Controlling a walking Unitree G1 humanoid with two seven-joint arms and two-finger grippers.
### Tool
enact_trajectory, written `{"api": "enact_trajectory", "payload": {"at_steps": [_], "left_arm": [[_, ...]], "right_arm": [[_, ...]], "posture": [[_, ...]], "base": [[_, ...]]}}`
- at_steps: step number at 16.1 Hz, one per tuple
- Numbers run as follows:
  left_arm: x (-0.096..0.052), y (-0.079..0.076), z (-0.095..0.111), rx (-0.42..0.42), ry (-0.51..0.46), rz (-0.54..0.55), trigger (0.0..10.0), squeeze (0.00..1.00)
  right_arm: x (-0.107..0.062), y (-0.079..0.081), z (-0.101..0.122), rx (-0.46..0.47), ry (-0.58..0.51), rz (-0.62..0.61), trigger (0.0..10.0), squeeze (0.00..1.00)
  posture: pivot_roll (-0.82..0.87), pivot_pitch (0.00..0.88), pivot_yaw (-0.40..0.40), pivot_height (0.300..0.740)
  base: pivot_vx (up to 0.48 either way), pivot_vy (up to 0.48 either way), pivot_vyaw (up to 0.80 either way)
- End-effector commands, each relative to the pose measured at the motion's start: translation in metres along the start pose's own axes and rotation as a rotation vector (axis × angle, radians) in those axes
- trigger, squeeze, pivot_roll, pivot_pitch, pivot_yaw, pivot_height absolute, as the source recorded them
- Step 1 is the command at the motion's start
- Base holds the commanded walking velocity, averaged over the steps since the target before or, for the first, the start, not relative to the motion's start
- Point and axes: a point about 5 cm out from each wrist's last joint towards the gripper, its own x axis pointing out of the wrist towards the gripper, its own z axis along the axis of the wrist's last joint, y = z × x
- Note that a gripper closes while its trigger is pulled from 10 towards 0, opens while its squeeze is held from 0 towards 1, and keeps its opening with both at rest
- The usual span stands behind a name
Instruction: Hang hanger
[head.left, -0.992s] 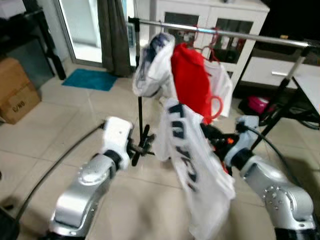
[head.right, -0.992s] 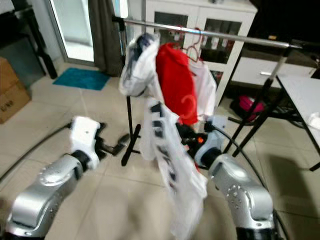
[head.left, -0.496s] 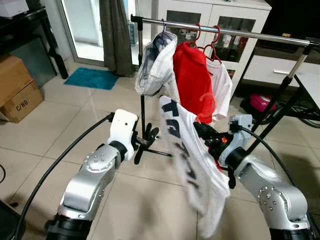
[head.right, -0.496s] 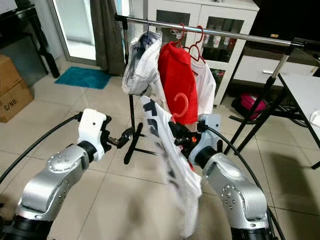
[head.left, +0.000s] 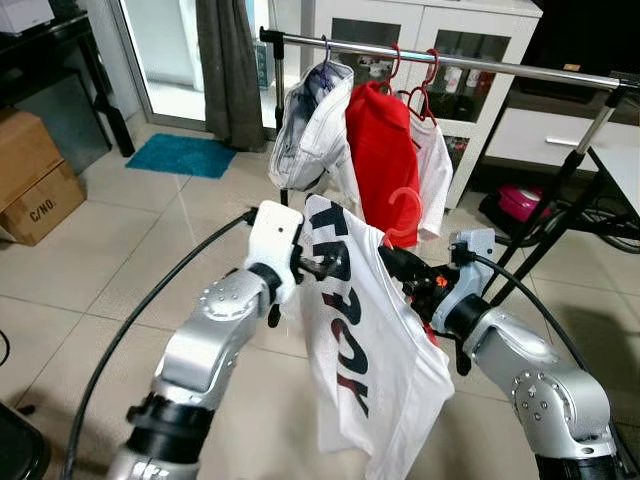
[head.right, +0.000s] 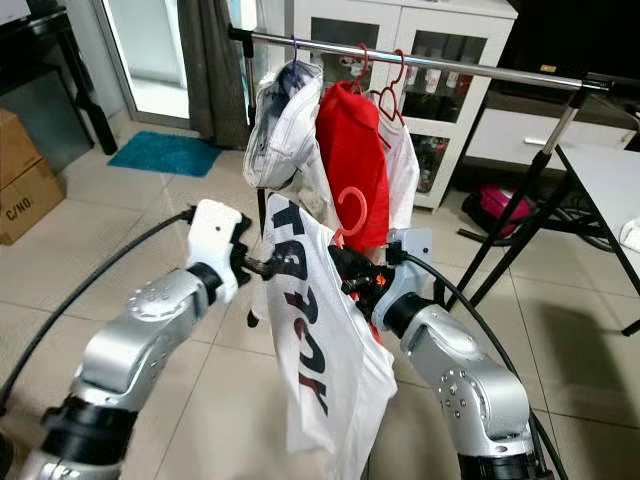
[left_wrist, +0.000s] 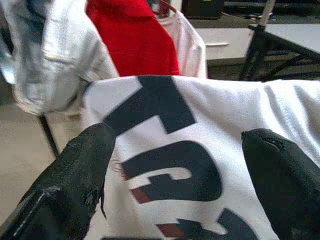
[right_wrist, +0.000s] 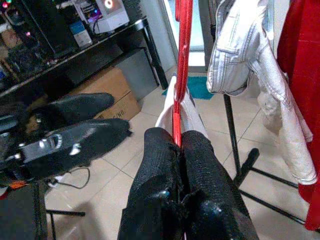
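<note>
The left hand (head.left: 335, 266) has come forward from beside the rack's post and now reaches the white shirt (head.left: 365, 340), its fingers (left_wrist: 82, 170) spread in front of the lettered cloth below the upper hem without closing on it. The shirt, which half a second ago trailed off twisted and blurred, now hangs flatter and steadier, its dark lettering readable. The right hand (right_wrist: 181, 150) stays clamped together on the red hanger (head.left: 402, 215) that carries the shirt, held low in front of the rack, well below the rail (head.left: 480, 65). That likely means the left hand is steadying the cloth so the right can lift the hook up to the rail; the hang itself is not yet done. The hanger looks like thin, glossy red plastic with a rounded hook, slippery in a pinch grip. The shirt is soft, limp cotton that drapes and swings easily. On the shiny metal rail already hang a pale, stiff-looking denim jacket (head.left: 310, 140), a red shirt (head.left: 380, 160) and another white one (head.left: 438, 180), on similar hooks. The floor (head.left: 120, 240) is smooth pale tile.
</note>
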Motion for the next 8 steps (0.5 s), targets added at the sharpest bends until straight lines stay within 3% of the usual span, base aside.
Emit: {"api": "enact_trajectory", "payload": {"at_steps": [1,3,4,7,8], "left_arm": [[0.006,0.001,0.008,-0.055,-0.046,-0.039,10.0,0.0],[0.009,0.0,0.01,-0.109,-0.069,-0.083,10.0,0.0],[0.01,-0.002,0.011,-0.114,-0.067,-0.108,10.0,1.0],[0.016,-0.015,0.007,-0.148,-0.03,-0.259,10.0,1.0],[0.017,-0.019,0.005,-0.154,-0.01,-0.304,10.0,0.8]], "right_arm": [[0.004,0.01,0.015,-0.078,-0.048,0.046,10.0,0.0],[0.005,0.012,0.016,-0.092,-0.05,0.054,10.0,0.0],[0.005,0.013,0.016,-0.095,-0.051,0.054,10.0,0.0],[0.005,0.015,0.018,-0.134,-0.048,0.059,10.0,0.0],[0.005,0.015,0.018,-0.137,-0.048,0.058,10.0,0.0]], "posture": [[-0.13,0.017,-0.023,0.74],[-0.13,0.017,-0.023,0.74],[-0.13,0.017,-0.023,0.74],[-0.14,0.012,-0.004,0.74],[-0.14,0.012,-0.004,0.74]], "base": [[0.0,0.0,0.0],[0.0,0.0,0.0],[0.0,0.0,0.0],[0.0,0.0,0.0],[0.0,0.0,0.0]]}}
